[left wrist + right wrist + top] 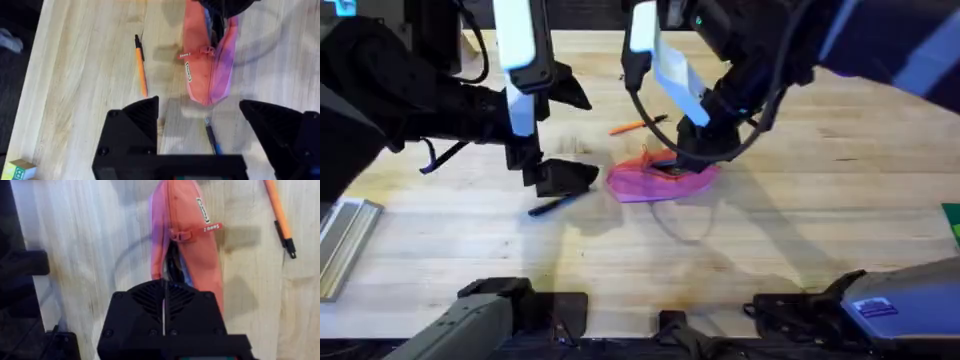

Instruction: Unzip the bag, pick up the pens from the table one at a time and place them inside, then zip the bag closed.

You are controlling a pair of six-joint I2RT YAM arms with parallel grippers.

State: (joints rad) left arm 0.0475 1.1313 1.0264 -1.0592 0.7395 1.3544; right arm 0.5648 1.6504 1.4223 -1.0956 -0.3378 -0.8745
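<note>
While the dark pen [556, 204] lay on the pale wooden surface [800, 230] directly beneath the left claw [565, 178], it was the thing nearest to the left arm, and the next pick probably turned on that. In the overhead view its long axis ran from about eight o'clock to two o'clock, and its upper end disappeared under the claw's black body. From the left wrist camera, the left claw [200, 122] stood wide open and held nothing, its two black fingers [142, 117] straddling the pen's blue-black tip [212, 137], which sat between them without touching either. The pen's shaft ran nearly in line with the claw's reach, across the finger gap, so a straight descent looked enough to bracket it.

Just past that tip lay the pink pouch [660, 180], at roughly three o'clock from the left claw overhead, its zipper seam gaping at the far end and its red pull tab [202, 51] lying across the fabric. The orange pen [635, 125] rested beyond the pouch at about eleven o'clock from it, well clear of both arms.

The right claw [692, 158] gripped the pouch's right end; its shut fingers pinched the fabric and held that part up off the table.
</note>
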